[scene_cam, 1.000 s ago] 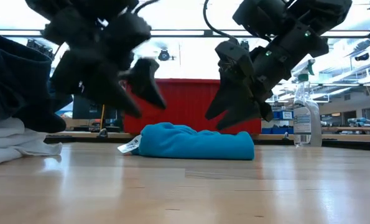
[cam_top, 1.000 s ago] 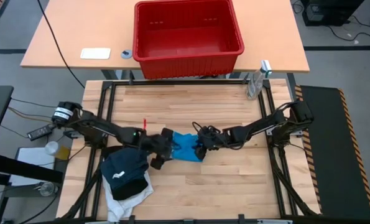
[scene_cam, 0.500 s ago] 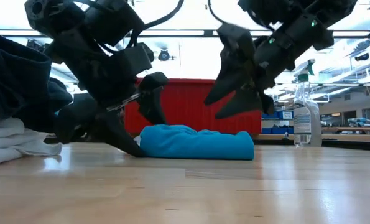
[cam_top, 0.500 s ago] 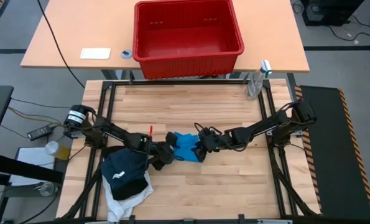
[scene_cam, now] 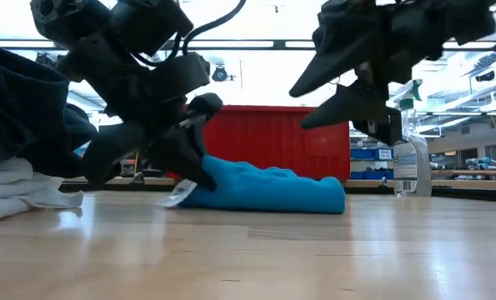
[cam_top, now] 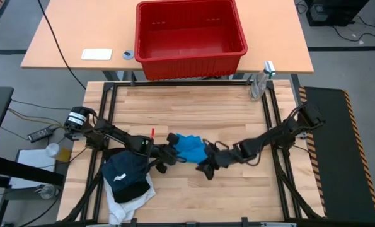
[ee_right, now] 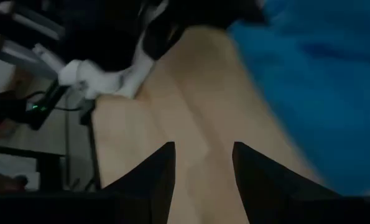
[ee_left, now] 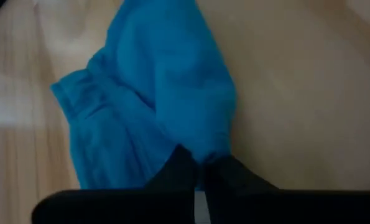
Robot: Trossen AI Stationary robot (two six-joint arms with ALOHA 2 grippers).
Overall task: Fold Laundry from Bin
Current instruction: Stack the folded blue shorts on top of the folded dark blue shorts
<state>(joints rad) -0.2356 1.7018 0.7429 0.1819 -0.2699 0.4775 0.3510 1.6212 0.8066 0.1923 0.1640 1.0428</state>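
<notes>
The small bright blue garment (cam_top: 188, 148) lies bunched on the middle of the wooden table. My left gripper (ee_left: 200, 171) is shut on its left end, low over the table in the low view (scene_cam: 196, 171). My right gripper (cam_top: 205, 170) hangs open above the table just near-side of the garment's right part, touching nothing. The right wrist view shows bare wood between its fingers (ee_right: 200, 162). A pile of dark navy and white laundry (cam_top: 127, 180) rests on the table's near left corner. The red bin (cam_top: 190, 38) stands on the far table. My left gripper pinches the blue garment's left end (ee_left: 204, 144) between its two fingers, which come slanting down from the table's left. A bunched fold sits in the hold; how many layers I cannot tell. That end (scene_cam: 212, 169) is raised slightly, and the rest lies on the table.
A spray bottle (cam_top: 260, 82) stands at the table's far right corner. A black frame (cam_top: 174, 83) borders the wooden top. Bare wood lies on the near side and far side of the blue garment. A white tag (scene_cam: 176, 197) sticks out at the garment's left end.
My left gripper came down to the blue garment's left end and shut on it, drawing that end slightly up. My right gripper rose off the garment's right end and swung toward the table's near edge, staying open.
</notes>
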